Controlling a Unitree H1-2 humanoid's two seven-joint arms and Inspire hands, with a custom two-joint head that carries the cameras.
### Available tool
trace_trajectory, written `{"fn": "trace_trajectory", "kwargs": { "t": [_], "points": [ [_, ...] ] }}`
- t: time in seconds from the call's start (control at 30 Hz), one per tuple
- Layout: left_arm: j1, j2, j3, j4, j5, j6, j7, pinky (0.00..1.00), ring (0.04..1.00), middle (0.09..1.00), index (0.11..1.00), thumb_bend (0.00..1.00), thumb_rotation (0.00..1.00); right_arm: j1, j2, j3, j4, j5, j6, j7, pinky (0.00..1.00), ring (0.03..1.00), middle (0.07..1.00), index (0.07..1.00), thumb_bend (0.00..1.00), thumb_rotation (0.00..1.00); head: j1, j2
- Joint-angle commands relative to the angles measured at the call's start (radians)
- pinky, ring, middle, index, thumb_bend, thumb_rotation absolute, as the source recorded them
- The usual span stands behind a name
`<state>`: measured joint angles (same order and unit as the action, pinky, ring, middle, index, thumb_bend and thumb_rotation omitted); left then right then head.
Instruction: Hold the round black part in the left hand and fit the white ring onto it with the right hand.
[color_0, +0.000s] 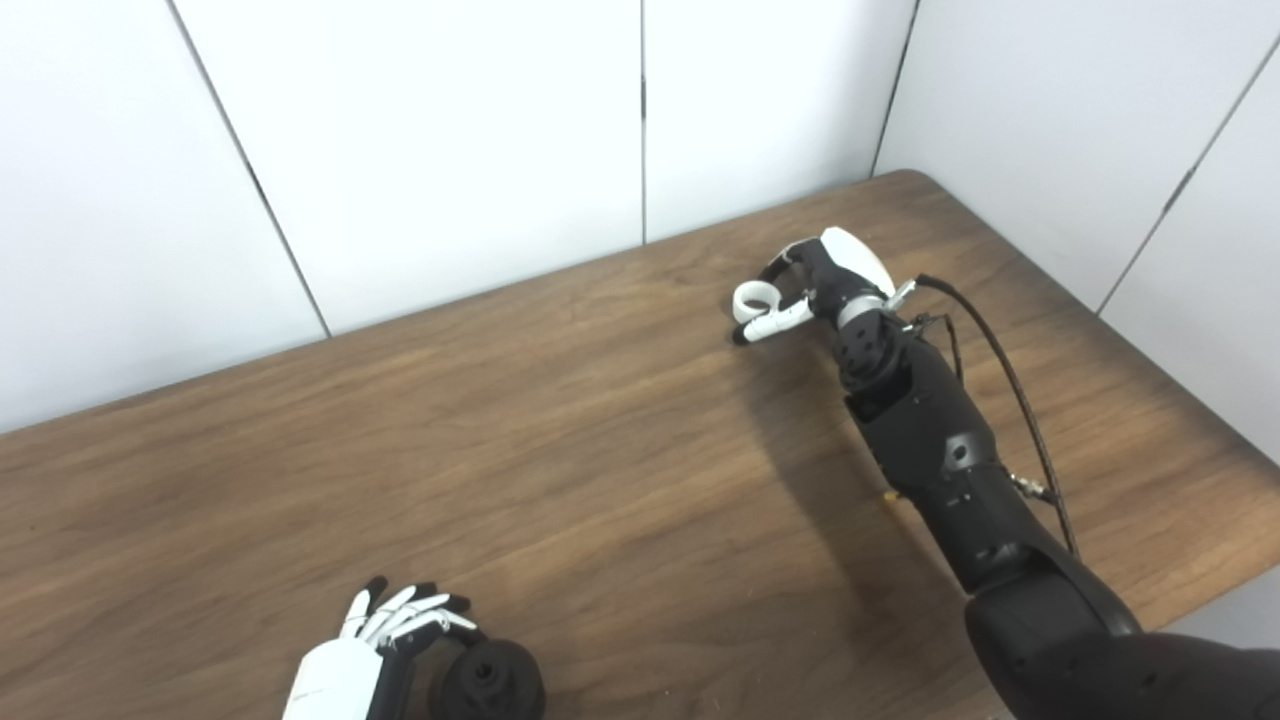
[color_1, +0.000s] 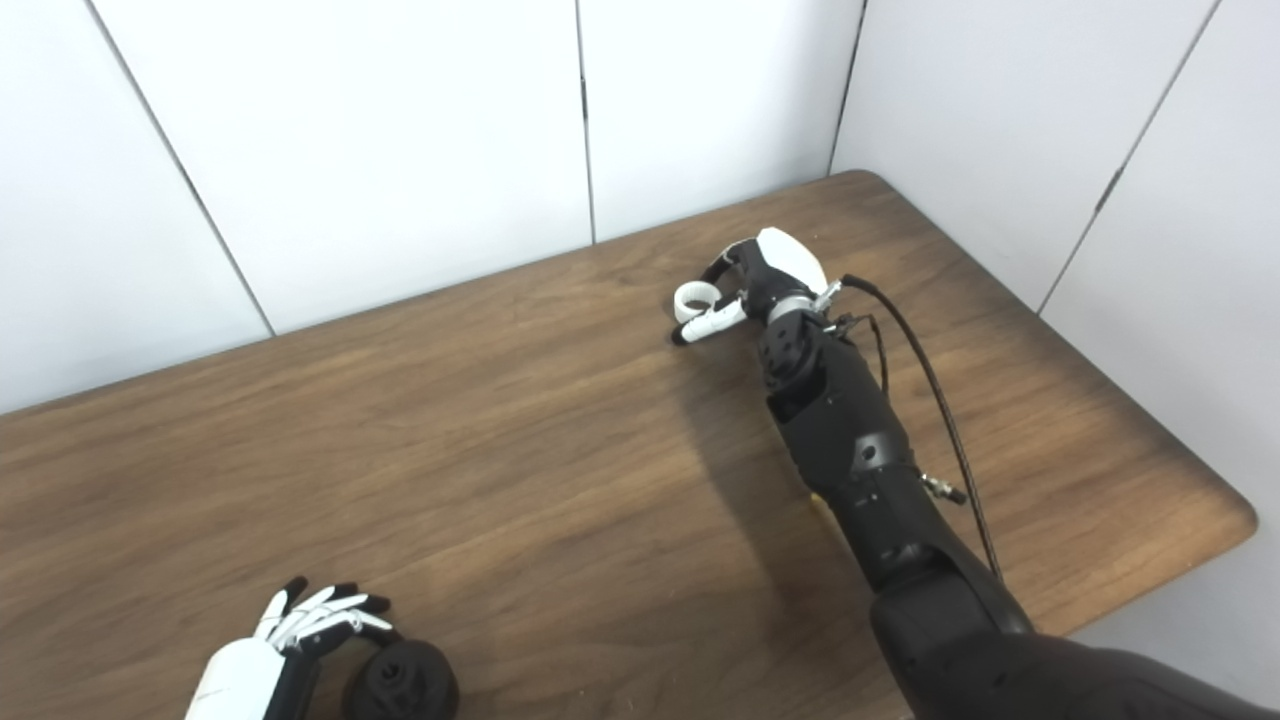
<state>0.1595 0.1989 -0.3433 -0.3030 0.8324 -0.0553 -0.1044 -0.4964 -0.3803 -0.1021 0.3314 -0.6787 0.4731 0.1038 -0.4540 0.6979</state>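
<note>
The round black part (color_0: 490, 682) sits on the wooden table (color_0: 600, 480) at the near left edge, with a raised hub in its middle. My left hand (color_0: 385, 635) is just to its left, fingers spread and stretched out, open, beside the part and not wrapped around it. The white ring (color_0: 755, 297) is at the far right of the table. My right hand (color_0: 815, 285) reaches out to it, a finger curled over the ring from behind and the thumb (color_0: 778, 322) pressed under its near side, shut on the ring low over the tabletop.
White wall panels (color_0: 450, 150) stand along the table's back and right sides. A black cable (color_0: 1010, 380) loops off my right forearm. The table's rounded right corner (color_1: 1235, 520) is close to my right arm.
</note>
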Motion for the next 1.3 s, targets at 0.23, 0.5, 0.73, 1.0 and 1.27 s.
{"fn": "trace_trajectory", "kwargs": {
  "t": [0.23,0.5,0.73,1.0,1.27],
  "points": [
    [0.005,0.002,-0.003,-0.02,0.001,0.002,-0.014,1.0,0.86,0.764,0.484,0.52,0.05,-0.026,-0.029,-0.034,-0.016,-0.022,-0.004,-0.001,1.0,0.935,0.873,0.605,0.86,0.2,0.0,0.002],
    [0.006,0.005,-0.003,-0.023,0.007,0.0,-0.011,0.99,0.856,0.763,0.484,0.52,0.05,-0.026,-0.018,-0.033,-0.015,-0.043,-0.003,0.005,1.0,0.93,0.866,0.594,0.86,0.21,-0.002,0.004],
    [0.006,0.004,-0.003,-0.024,0.008,0.001,-0.012,0.98,0.855,0.762,0.484,0.52,0.05,-0.023,-0.017,-0.013,-0.025,-0.022,-0.004,-0.007,1.0,0.929,0.86,0.577,0.89,0.21,0.0,0.004],
    [0.006,0.002,-0.003,-0.02,0.006,0.001,-0.012,0.98,0.856,0.764,0.484,0.52,0.05,-0.028,-0.023,0.024,-0.024,-0.003,-0.004,-0.018,1.0,0.929,0.858,0.579,0.88,0.19,0.0,0.003],
    [0.004,0.003,-0.003,-0.018,0.01,0.0,-0.01,0.99,0.856,0.763,0.484,0.52,0.05,-0.03,-0.031,0.039,-0.02,0.015,-0.004,-0.031,1.0,0.922,0.853,0.569,0.89,0.19,0.0,0.003]
  ]
}}
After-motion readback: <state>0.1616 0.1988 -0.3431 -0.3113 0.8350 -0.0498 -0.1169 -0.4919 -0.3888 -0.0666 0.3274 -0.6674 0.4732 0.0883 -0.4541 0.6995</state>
